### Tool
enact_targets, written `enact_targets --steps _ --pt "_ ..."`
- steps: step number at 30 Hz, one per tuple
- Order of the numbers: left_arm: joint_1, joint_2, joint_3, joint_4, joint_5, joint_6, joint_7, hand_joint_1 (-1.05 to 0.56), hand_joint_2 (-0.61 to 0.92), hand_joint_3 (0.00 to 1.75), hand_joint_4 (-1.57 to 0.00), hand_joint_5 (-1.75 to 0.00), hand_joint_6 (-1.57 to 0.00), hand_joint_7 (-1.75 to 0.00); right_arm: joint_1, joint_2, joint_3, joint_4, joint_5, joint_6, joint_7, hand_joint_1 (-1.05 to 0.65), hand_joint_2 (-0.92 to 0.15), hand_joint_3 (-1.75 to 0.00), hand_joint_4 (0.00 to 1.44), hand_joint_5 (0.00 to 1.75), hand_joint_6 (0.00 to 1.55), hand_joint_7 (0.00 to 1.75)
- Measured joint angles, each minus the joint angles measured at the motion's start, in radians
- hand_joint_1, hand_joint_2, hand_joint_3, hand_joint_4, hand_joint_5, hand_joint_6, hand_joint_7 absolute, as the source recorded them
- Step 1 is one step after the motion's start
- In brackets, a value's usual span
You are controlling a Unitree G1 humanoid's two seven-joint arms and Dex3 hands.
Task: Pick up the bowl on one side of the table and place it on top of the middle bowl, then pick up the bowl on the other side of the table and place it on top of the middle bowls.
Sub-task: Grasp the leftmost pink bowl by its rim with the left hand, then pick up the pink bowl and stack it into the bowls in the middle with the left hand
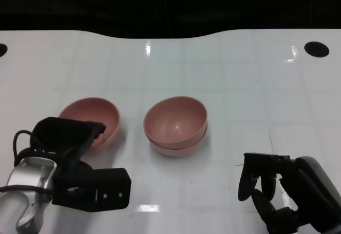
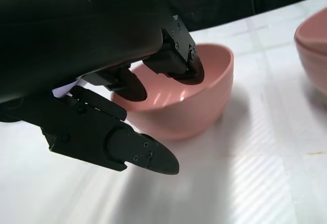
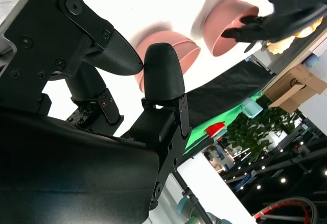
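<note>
1. The right hand fills the left and centre of the frame, its black fingers closed, holding nothing.
2. Behind them, at upper centre, sit the stacked pink bowls.
3. At upper right, the left hand reaches over another pink bowl.

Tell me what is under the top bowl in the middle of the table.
The top bowl sits nested in a second pink bowl, of which only the rim and a strip of outer wall show. Its inside and the table beneath are covered.
</note>
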Motion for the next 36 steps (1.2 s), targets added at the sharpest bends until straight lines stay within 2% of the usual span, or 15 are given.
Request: enact_targets --steps 1,2,4,6,7,8,9,11,16,21,26,28,36 --pt "-0.015 -0.003 -0.006 0.042 -0.007 -0.021 0.032 -0.33 0.92 0.02 -0.73 -0.78 -0.74 -0.02 0.000 0.000 0.002 0.000 -0.001 0.000 0.000 -0.10 -0.11 -1.70 0.95 1.75 0.83 1.56" --pt "-0.028 -0.005 -0.009 0.083 -0.015 -0.045 0.071 -0.29 0.92 0.02 -0.76 -1.04 -0.89 -0.07 0.000 0.000 0.004 0.000 -0.002 0.000 0.000 -0.10 -0.11 -1.69 0.95 1.75 0.82 1.56" --pt "-0.047 -0.006 -0.015 0.151 -0.036 -0.093 0.143 -0.26 0.92 0.02 -0.83 -1.27 -1.09 -0.14 0.000 0.001 0.005 0.000 -0.003 0.000 0.001 -0.09 -0.10 -1.69 0.95 1.75 0.82 1.55" --pt "-0.062 -0.006 -0.024 0.204 -0.046 -0.136 0.207 -0.25 0.92 0.02 -0.84 -1.53 -1.21 -0.21 0.001 0.001 0.005 -0.001 -0.003 -0.001 0.000 -0.09 -0.10 -1.69 0.95 1.75 0.82 1.55" --pt "-0.069 -0.006 -0.029 0.226 -0.049 -0.155 0.233 -0.24 0.92 0.04 -0.88 -1.64 -1.20 -0.38 0.001 0.001 0.005 -0.001 -0.003 -0.001 0.000 -0.09 -0.10 -1.69 0.95 1.75 0.82 1.54" --pt "-0.076 -0.006 -0.035 0.244 -0.051 -0.169 0.256 -0.23 0.88 0.23 -0.93 -1.70 -0.94 -1.11 0.001 0.001 0.005 -0.001 -0.003 -0.001 0.000 -0.09 -0.10 -1.70 0.95 1.75 0.82 1.54" --pt "-0.085 -0.006 -0.038 0.258 -0.055 -0.182 0.275 -0.23 0.86 0.30 -0.95 -1.72 -0.82 -1.42 0.001 0.000 0.005 -0.001 -0.003 -0.001 0.000 -0.10 -0.10 -1.70 0.95 1.75 0.82 1.54" --pt "-0.098 -0.004 -0.042 0.268 -0.069 -0.195 0.294 -0.21 0.79 0.50 -0.96 -1.74 -0.71 -1.68 0.001 0.000 0.005 -0.001 -0.003 -0.001 0.000 -0.10 -0.10 -1.70 0.95 1.75 0.82 1.53" --pt "-0.113 0.001 -0.043 0.253 -0.110 -0.217 0.287 -0.22 0.72 0.71 -0.92 -1.75 -0.65 -1.74 0.001 0.000 0.004 -0.001 -0.003 -0.001 0.001 -0.10 -0.10 -1.70 0.95 1.75 0.83 1.53" --pt "-0.129 0.030 -0.031 0.164 -0.161 -0.204 0.178 -0.21 0.67 0.80 -0.89 -1.75 -0.67 -1.75 0.002 0.000 0.004 -0.001 -0.003 -0.002 0.001 -0.10 -0.10 -1.71 0.95 1.75 0.83 1.52" --pt "-0.131 0.051 -0.008 0.051 -0.201 -0.137 0.008 -0.22 0.65 0.78 -0.87 -1.75 -0.66 -1.75 0.002 0.000 0.004 -0.004 -0.003 -0.002 0.000 -0.10 -0.10 -1.71 0.95 1.75 0.83 1.52" --pt "-0.129 0.061 -0.007 -0.001 -0.202 -0.112 -0.044 -0.22 0.68 0.66 -0.85 -1.75 -0.64 -1.75 0.002 0.000 0.004 -0.004 -0.003 -0.002 0.000 -0.10 -0.10 -1.71 0.95 1.75 0.83 1.52" --pt "-0.130 0.103 0.018 -0.164 -0.201 -0.087 -0.138 -0.21 0.76 0.47 -0.82 -1.75 -0.62 -1.74 0.002 0.000 0.003 -0.005 -0.004 -0.004 0.000 -0.11 -0.11 -1.70 0.95 1.75 0.83 1.51"
